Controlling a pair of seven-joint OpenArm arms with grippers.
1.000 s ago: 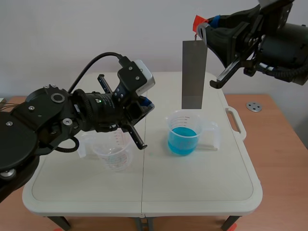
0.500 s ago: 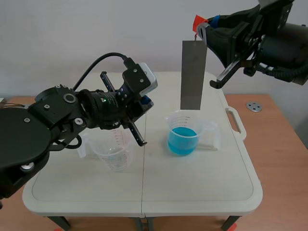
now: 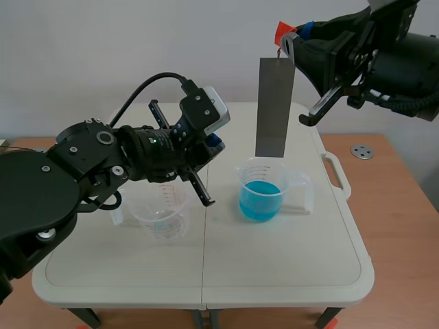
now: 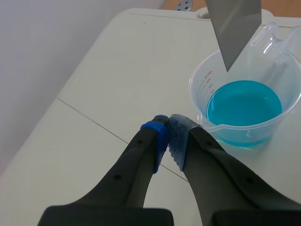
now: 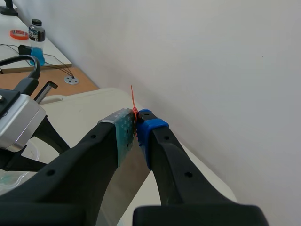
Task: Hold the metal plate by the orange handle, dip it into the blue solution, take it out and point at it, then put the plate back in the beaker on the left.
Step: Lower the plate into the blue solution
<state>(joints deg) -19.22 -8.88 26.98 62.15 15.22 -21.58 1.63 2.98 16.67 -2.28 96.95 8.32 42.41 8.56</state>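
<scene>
Right gripper point(image 5: 136, 125) clenched on orange handle point(image 3: 282, 30). Metal plate point(image 3: 276, 106) hangs below jaws, lower edge clear above blue-solution beaker point(image 3: 260, 190). Left gripper point(image 4: 168, 132) pinched together, empty, just beside that beaker, plate corner ahead. Scene view shows empty beaker point(image 3: 161, 218) under left arm point(image 3: 103, 164).

Bright, even light — soft faint shadow beside the beaker point(image 3: 264, 188) on the table point(image 3: 274, 253).

A plain white wall point(image 3: 103, 55) fills the upper frame. A cream plastic folding table point(image 3: 274, 253) stands at centre, with a brown wooden surface point(image 3: 391, 199) showing at the left and right edges.
</scene>
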